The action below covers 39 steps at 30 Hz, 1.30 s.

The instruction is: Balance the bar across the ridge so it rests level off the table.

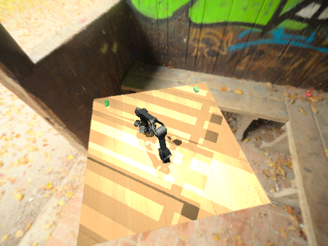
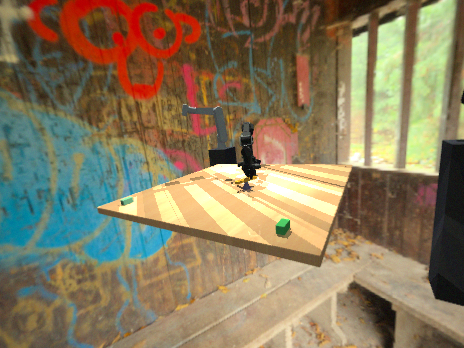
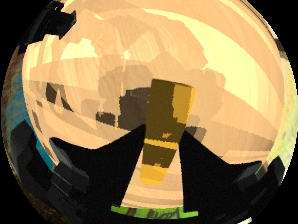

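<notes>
My gripper (image 1: 143, 130) (image 2: 248, 175) (image 3: 162, 131) is shut on the yellow bar (image 2: 240, 181) (image 3: 168, 112). In the wrist view the bar runs lengthwise between the two black fingers, its far end in front of them. In the exterior view the bar looks roughly level, low over the middle of the table. The ridge (image 2: 246, 186) is a small dark blue shape directly under the bar and gripper. Whether the bar touches the ridge is too small to tell. The ridge is hidden in the wrist view.
The wooden table (image 1: 120, 215) (image 2: 210, 220) carries strong light and shadow stripes. One green block (image 1: 107, 103) (image 2: 283, 227) lies near one corner, another green block (image 1: 196, 89) (image 2: 127, 201) near another. A grey arm-like structure (image 2: 221, 129) stands behind the table in the exterior view.
</notes>
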Available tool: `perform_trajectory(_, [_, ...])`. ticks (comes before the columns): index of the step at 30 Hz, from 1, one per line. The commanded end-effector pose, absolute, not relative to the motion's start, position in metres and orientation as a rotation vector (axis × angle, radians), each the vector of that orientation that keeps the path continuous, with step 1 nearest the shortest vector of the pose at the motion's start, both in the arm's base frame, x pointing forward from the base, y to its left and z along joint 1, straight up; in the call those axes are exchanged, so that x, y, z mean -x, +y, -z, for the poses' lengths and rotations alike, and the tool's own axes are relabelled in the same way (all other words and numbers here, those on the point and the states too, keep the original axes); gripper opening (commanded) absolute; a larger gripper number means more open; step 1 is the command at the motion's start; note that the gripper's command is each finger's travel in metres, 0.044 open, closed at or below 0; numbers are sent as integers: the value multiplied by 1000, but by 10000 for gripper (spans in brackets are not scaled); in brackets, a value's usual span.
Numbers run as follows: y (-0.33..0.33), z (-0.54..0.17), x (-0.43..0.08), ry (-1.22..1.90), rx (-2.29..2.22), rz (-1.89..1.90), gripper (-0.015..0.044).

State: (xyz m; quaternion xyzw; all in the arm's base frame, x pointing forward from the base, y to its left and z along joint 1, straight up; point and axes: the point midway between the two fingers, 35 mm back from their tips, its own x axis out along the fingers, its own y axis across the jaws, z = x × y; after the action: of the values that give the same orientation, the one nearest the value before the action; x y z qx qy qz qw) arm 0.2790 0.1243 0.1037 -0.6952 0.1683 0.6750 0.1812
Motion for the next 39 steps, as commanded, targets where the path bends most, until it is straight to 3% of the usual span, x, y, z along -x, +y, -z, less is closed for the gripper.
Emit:
perform_trajectory(1, [125,-102,-279,471,1961,-1912,0])
perform_trajectory(39, [125,-99,-279,471,1961,-1912,0])
